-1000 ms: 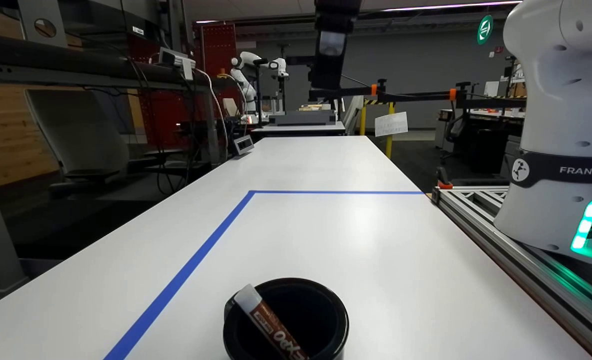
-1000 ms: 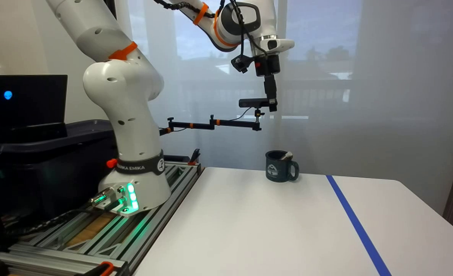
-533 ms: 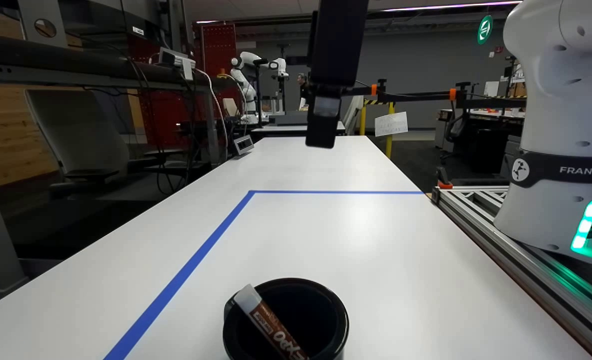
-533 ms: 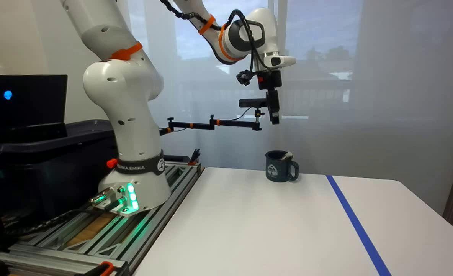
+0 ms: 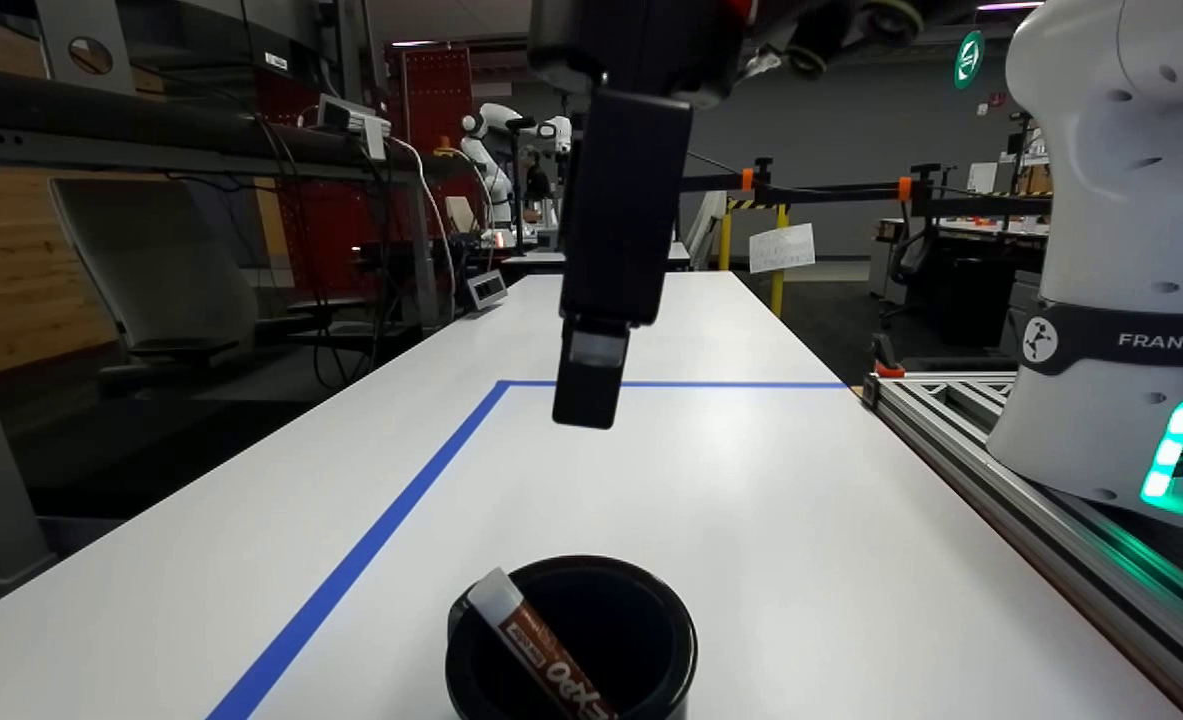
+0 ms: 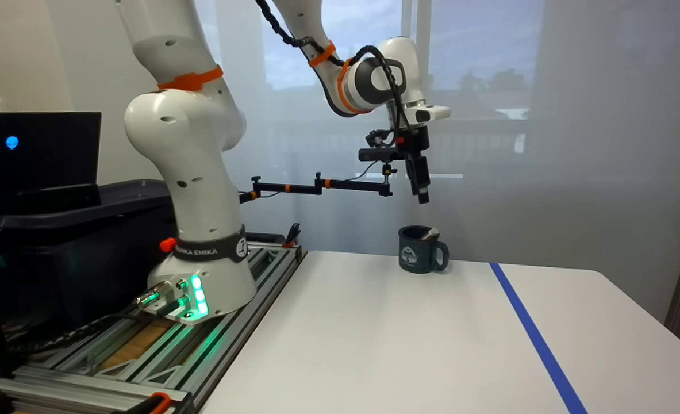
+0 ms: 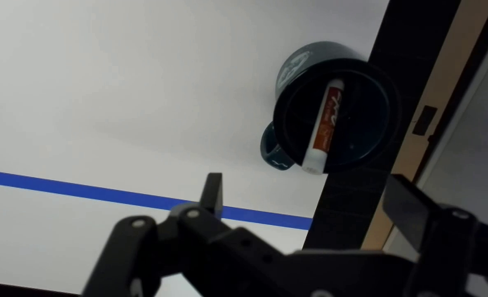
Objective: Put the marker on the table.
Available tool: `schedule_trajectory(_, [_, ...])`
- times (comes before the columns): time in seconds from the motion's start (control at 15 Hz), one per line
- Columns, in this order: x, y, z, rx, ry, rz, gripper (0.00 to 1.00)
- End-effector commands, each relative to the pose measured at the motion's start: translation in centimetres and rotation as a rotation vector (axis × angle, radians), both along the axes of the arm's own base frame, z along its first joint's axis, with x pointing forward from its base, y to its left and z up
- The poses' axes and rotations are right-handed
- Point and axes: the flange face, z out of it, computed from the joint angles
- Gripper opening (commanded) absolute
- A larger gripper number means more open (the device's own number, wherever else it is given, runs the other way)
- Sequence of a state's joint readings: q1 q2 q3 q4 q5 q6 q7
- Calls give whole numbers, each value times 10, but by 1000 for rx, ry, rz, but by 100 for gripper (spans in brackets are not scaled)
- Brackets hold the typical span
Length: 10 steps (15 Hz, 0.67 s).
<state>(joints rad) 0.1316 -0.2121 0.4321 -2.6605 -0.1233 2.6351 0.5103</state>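
Claw (image 7: 310, 198): black, its jaws spread wide apart; in both exterior views it hangs higher than the mug (image 6: 423, 253) and apart from it, pointing down at a slight tilt.
Desk (image 6: 374, 333): long, white and flat; blue tape (image 5: 388, 525) on its top makes a corner.
Arm (image 6: 179, 144): white, ringed with orange bands, standing on metal rails (image 5: 951, 450) that run along the desk, and reaching out over it; a green light (image 6: 199, 294) glows at its base.
Bin (image 6: 75, 259): dark and lidded, beside the rails in an exterior view.
Laptop (image 6: 35, 155): black, a blue badge on its back, on top of the bin.
Mug: dark blue-green with a pale print on its side, upright on the desk near an edge, on the arm's side of the tape; its handle (image 7: 277, 160) points towards the tape.
Marker (image 7: 327, 123): reddish-brown with pale lettering and whitish ends, leaning inside the mug; one end rests over the rim near the handle, the other is down inside, probably against the wall, though the mug is too dark within to be sure.
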Motion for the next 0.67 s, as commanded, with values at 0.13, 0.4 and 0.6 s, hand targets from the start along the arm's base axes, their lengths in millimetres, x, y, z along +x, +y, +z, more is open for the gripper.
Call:
schedule_trajectory(0.13, [12, 10, -12, 60, -6, -61, 100])
schedule_trajectory(0.4, [17, 13, -19, 84, -2, -114, 100])
schedule_trajectory(0.6, [17, 16, -26, 76, 5, -150, 100])
